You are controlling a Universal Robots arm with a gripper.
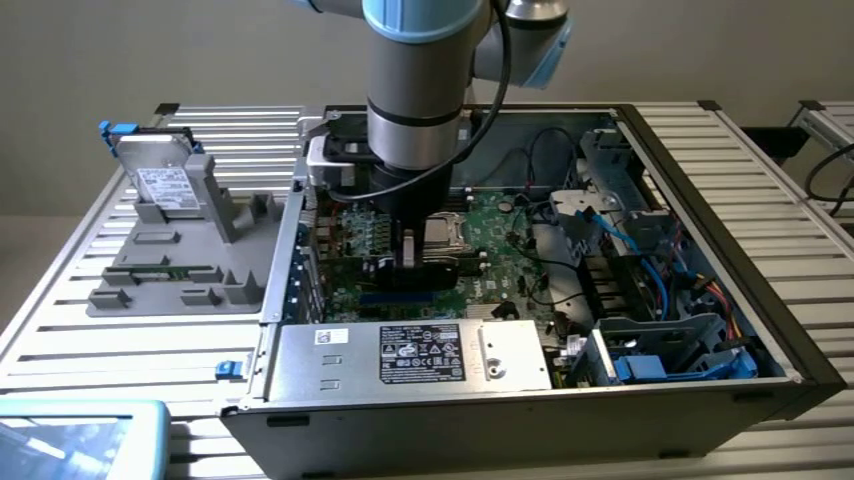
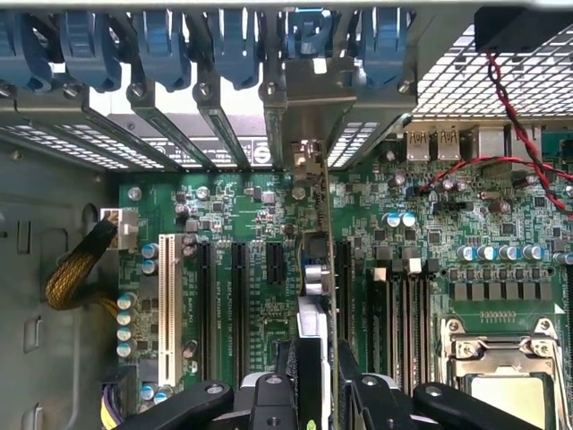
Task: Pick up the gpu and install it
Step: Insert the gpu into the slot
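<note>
Nothing can be read from here. The black label (image 1: pixel 420 352) on the power supply (image 1: pixel 514 362) near the jaws and the white label (image 1: pixel 166 187) on the hard drive (image 1: pixel 187 165), well apart from them, carry print too fine.

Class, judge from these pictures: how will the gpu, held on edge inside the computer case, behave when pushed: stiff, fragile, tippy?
The gpu is probably stiff: it stands straight in the end effector. Likely fragile: small parts show along its edge. Thin and on edge, it may tip if released.

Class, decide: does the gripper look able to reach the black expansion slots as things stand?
Likely yes: the case lies open and the gripper, shut on the gpu, hangs just above the slots, nothing else between.
</note>
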